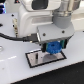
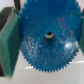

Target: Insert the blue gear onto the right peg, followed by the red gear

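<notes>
The blue gear (image 1: 53, 48) hangs in my gripper (image 1: 52, 50), just above the black-framed pale plate (image 1: 37, 61) on the white table. In the wrist view the blue gear (image 2: 48, 35) fills most of the picture, its toothed rim and dark centre hole facing the camera. Green finger pads (image 2: 9, 42) press its rim from both sides. The right peg is hidden behind the gear and fingers. The red gear is out of view.
The white arm body (image 1: 30, 20) and a black cable (image 1: 15, 36) fill the exterior view's upper left. White table surface (image 1: 15, 70) surrounds the plate.
</notes>
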Available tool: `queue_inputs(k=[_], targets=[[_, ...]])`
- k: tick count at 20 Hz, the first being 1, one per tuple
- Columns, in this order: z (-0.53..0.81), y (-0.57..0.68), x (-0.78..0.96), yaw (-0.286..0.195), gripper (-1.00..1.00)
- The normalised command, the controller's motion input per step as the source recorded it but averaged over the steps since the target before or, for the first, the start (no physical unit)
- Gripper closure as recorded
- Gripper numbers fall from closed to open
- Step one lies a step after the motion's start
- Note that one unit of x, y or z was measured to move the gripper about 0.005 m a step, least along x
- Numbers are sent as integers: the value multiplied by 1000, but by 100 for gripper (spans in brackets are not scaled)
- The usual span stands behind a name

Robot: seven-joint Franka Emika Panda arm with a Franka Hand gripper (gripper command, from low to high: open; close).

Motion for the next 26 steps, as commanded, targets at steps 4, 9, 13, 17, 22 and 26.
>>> queue_inputs(k=[4,9,13,17,22,26], targets=[[-184,-107,160,0,100],[-188,-88,170,0,100],[-177,-15,45,0,100],[-243,-48,52,0,100],[65,-20,191,0,100],[111,-4,156,0,100]])
